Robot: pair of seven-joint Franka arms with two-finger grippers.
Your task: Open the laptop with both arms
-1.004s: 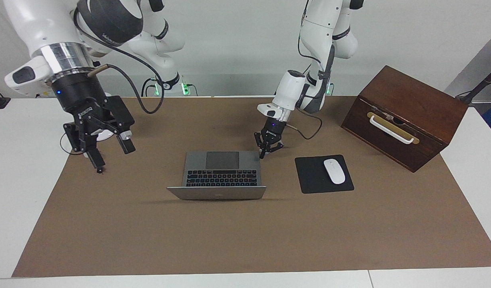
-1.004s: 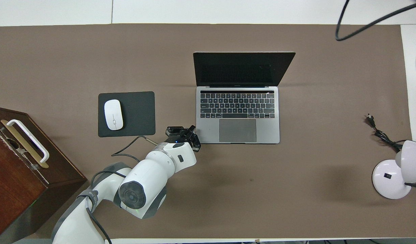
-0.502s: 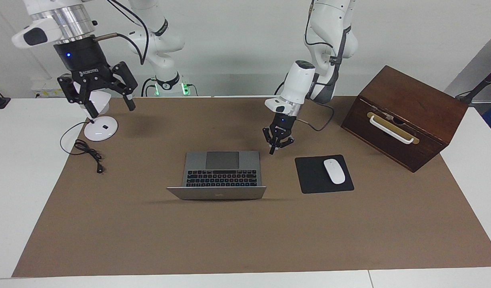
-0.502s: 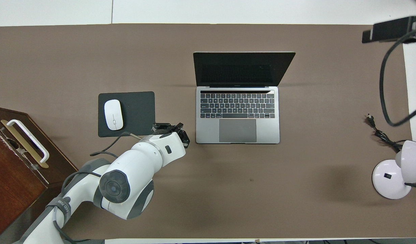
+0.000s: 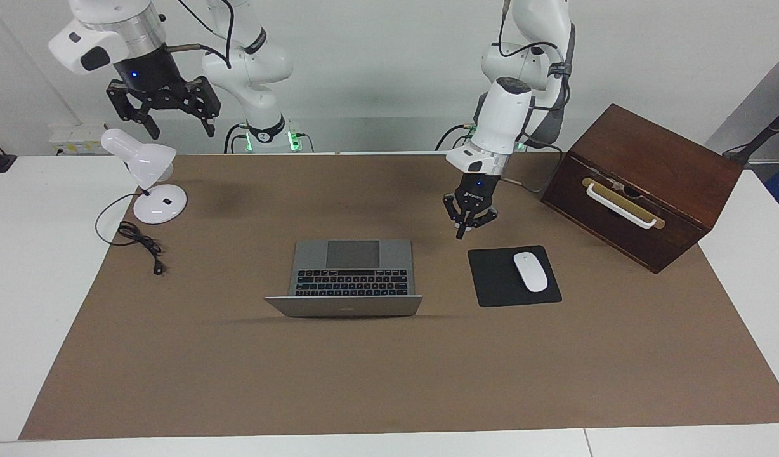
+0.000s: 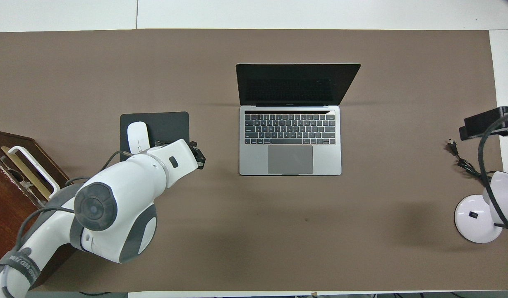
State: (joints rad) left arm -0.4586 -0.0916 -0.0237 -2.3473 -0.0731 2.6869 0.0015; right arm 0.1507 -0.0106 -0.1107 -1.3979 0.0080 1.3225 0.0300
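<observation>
Over the brown mat between the laptop (image 5: pixel 351 273) and the black mouse pad (image 5: pixel 514 276), the left gripper (image 5: pixel 468 219) hangs with fingers drawn together, holding nothing. High over the desk lamp (image 5: pixel 145 168), the right gripper (image 5: pixel 164 108) is spread wide and empty. Opening looks finished; what remains is likely handling the mouse. Mid-table, the silver-grey laptop stands open, screen dark, keyboard and trackpad facing the robots.

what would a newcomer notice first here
The laptop stands open mid-mat, its dark screen facing the robots. The left gripper hangs in the air between it and the mouse pad; the right gripper, fingers spread, is raised above the white desk lamp. A wooden box sits at the left arm's end.
</observation>
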